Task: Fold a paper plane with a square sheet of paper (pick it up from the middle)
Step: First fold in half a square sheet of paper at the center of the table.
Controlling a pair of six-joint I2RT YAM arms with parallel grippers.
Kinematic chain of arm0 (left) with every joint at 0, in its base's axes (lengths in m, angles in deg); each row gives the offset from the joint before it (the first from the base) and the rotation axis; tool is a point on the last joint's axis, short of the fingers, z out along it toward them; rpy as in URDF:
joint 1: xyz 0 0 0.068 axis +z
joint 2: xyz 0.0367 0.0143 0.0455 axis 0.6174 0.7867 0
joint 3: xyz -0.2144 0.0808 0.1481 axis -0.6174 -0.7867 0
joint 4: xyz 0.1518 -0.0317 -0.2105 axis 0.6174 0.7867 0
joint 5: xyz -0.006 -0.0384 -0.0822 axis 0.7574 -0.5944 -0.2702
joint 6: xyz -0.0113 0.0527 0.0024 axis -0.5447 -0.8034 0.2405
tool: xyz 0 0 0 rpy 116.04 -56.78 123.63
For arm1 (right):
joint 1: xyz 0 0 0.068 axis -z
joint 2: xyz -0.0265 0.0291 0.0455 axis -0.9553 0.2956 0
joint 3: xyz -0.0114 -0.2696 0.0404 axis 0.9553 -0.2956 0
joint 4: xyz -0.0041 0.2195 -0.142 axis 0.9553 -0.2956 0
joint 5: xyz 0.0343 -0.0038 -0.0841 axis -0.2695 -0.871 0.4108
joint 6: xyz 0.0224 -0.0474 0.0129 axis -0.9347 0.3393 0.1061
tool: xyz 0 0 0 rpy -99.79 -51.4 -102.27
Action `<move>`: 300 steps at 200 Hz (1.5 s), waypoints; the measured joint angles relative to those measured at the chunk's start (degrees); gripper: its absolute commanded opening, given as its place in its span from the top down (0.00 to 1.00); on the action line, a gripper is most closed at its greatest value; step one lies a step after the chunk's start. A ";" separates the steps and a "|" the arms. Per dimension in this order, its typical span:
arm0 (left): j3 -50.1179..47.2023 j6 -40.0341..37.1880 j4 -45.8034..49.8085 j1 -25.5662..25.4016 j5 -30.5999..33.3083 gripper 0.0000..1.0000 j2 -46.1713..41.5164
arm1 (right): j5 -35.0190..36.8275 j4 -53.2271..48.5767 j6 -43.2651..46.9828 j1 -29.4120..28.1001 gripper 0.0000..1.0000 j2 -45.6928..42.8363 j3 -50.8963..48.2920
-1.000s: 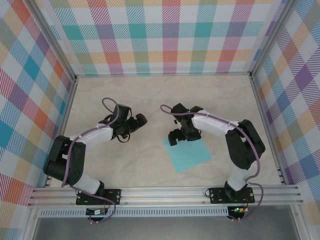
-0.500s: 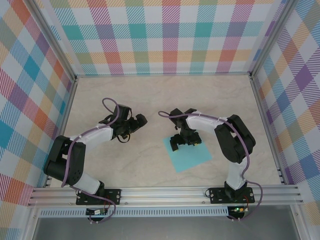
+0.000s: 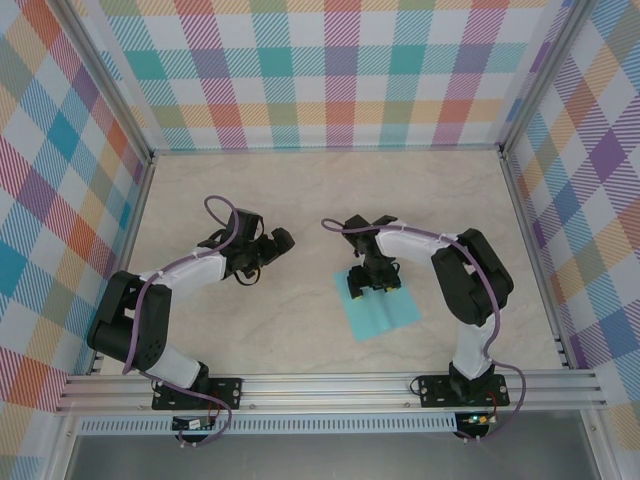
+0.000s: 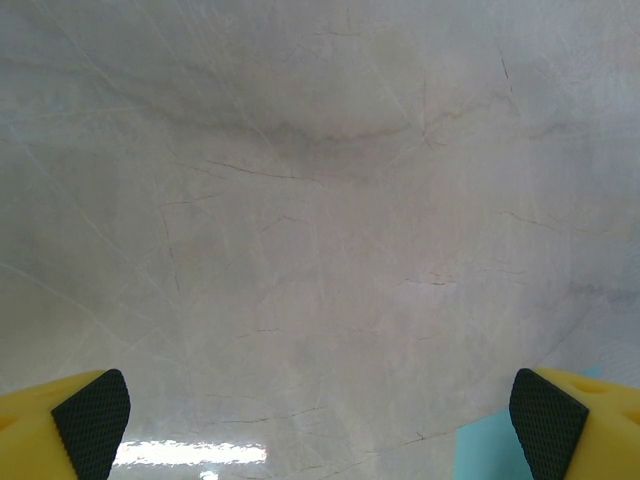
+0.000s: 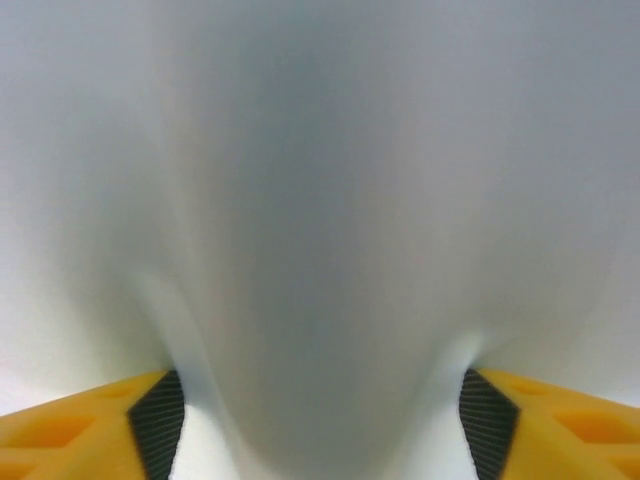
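Left hand wide, right hand narrower

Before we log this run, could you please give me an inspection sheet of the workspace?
Surface: pale marbled table, flat.
Job's things: turquoise sheet, humped up under the right gripper.
Clutter: nothing seen.
Grippers: left gripper open above bare table; right gripper on the sheet, jaws apart around the hump.
Cables: purple cable on the left arm, another on the right arm.
Surroundings: plaid walls, metal rail.

table: pale marble-look top | walls: pastel plaid, three sides | rail: aluminium, near edge
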 measured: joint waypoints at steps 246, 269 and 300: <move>-7.26 8.11 -13.88 -4.37 -11.26 0.16 -2.03 | -14.99 24.81 -12.33 2.01 0.33 -3.41 -2.49; -7.26 8.15 -14.58 -5.44 -12.07 0.18 -1.25 | -12.96 23.78 -12.50 2.54 0.31 -3.41 -2.78; -7.26 8.81 -16.26 -7.10 -12.22 0.24 0.39 | -11.21 22.64 -12.44 3.43 0.33 -3.41 -3.15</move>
